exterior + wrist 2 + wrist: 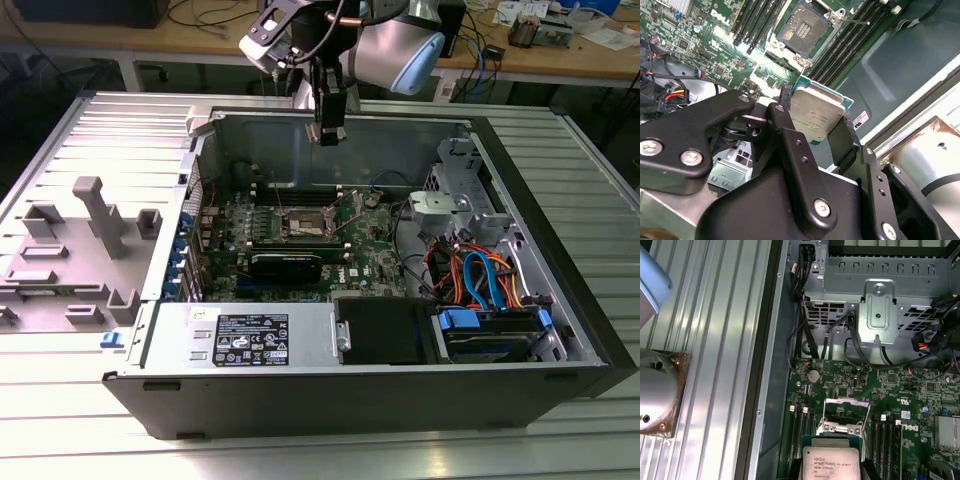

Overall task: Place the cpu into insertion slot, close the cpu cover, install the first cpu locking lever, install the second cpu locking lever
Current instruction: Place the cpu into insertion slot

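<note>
Ribbed metal tabletop (100,420) carries an open computer case (350,390), with cluttered workbenches behind it.

In the second wrist view the two black fingers (790,137) are clenched on opposite edges of the cpu (817,112), so the gripper (812,120) carries the chip clear of the board. In the exterior view the gripper (327,128) hangs over the far case wall, at about twelve o'clock from the insertion slot (300,222) and well above it.

The slot (802,27) lies bare on the green motherboard (370,250), its dark contact field uncovered. The cpu cover (847,401) appears swung up on its hinge. A thin wire lever (856,20) juts out beside the socket.

My reading: the placing step is under way and nothing is seated. To do it well, the chip should come directly over the socket with its edges parallel to the silver rim. Its marked corner should match the socket's. It should then settle flat under its own weight, never pushed or slid across the contacts. The fingers also need to clear the raised cover and the lever.

The cpu (832,462) is square, so it has no real long axis. Its grey metal top faces up toward both wrist cameras, and the green border shows round it. It looks close to level, though I cannot tell its exact tilt.
</note>
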